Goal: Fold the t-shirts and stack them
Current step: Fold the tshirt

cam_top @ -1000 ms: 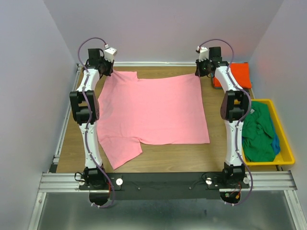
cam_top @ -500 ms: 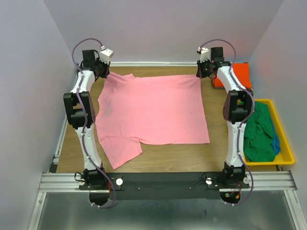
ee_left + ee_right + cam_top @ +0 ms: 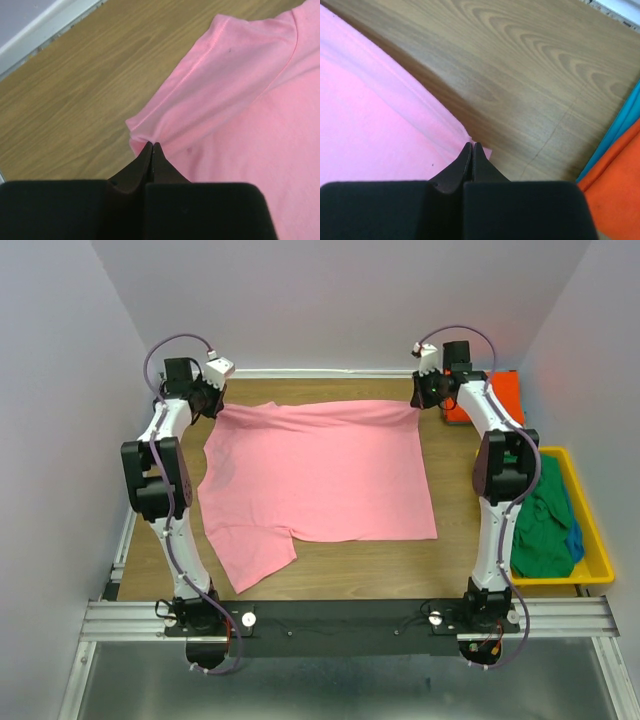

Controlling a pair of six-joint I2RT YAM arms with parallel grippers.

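Pink t-shirt (image 3: pixel 320 475): left gripper (image 3: pixel 152 145) and right gripper (image 3: pixel 472 145) each pinch its far edge.

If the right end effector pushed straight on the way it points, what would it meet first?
The right end effector pinches a corner of the pink t-shirt; straight beyond, probably bare wooden table. The orange t-shirt lies off to the side.

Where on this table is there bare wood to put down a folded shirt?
The table is bare along the near edge, between the hem of the pink t-shirt and the base rail, and in a narrow strip between that shirt and the yellow bin. The far right corner is crowded: the orange t-shirt lies beside the right gripper.
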